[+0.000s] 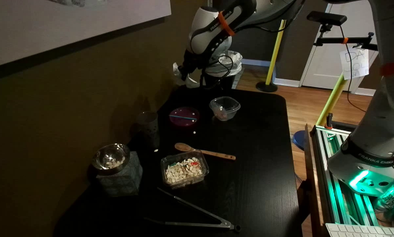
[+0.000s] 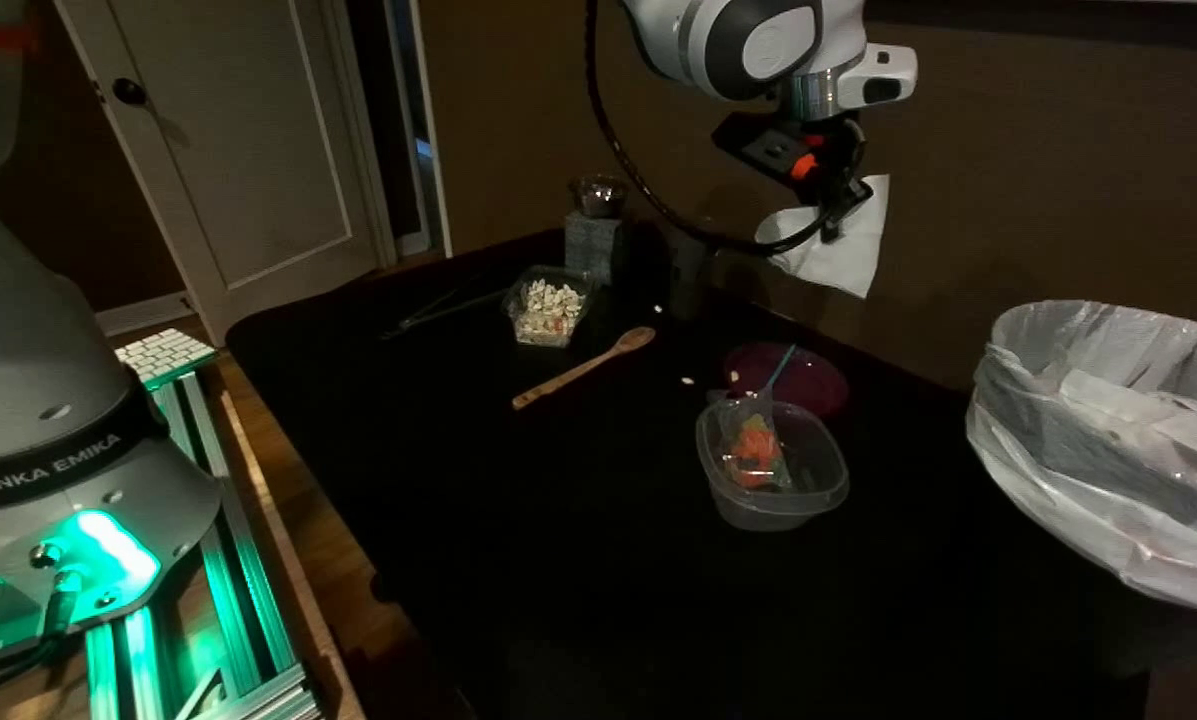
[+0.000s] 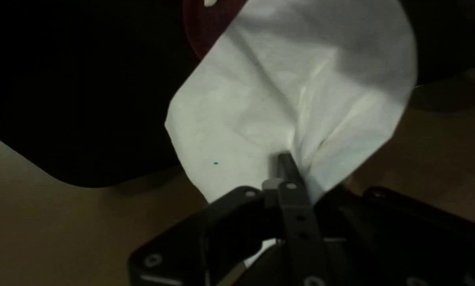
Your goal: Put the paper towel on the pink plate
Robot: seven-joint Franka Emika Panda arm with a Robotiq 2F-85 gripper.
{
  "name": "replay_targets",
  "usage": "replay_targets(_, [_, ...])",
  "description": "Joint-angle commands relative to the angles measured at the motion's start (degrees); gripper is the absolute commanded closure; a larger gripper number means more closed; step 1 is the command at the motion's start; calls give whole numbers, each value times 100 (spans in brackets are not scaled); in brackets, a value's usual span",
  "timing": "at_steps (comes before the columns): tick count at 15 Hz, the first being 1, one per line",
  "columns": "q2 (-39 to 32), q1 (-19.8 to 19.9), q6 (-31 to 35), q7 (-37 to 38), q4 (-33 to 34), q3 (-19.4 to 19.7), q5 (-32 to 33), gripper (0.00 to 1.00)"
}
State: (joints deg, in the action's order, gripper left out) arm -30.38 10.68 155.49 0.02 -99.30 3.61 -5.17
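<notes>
In an exterior view, your pincer (image 2: 843, 213) is pinching the paper towel (image 2: 848, 265), and the towel is hanging from it in mid-air. The pink plate (image 2: 818, 385) is lying lower than the pincer, seemingly not straight under it, with a clear tub (image 2: 823, 468) hiding part of the rim. You are probably working on the carrying step; placing is not yet happening.

In an exterior view, a blue stick (image 1: 183, 117) is lying across the plate, below the pincer, whose tips are looking too dark and small to read here. The next move is likely calling for you to bring the pincer over the plate, lower until the towel is resting on it, then let go.

In the wrist view, the fingers (image 3: 289, 169) are clamping tight on the creased towel, one of them apparently hiding behind it. The towel is blocking much of what is lying beyond the tips; a slice of the plate is showing past it, cut off by the top edge.
</notes>
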Motion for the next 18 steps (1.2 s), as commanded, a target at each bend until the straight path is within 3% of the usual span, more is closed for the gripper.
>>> replay_targets(1, [-6,-22,-14,-11,10,17,-15,96])
replay_targets(4, [12,-12,-14,-14,4,22,-16,99])
replay_targets(9, [-1269,409,-660,-367,1345,-395,-587,99])
replay_targets(18, [-3052,434,-1924,-313,3354,-367,-454,99])
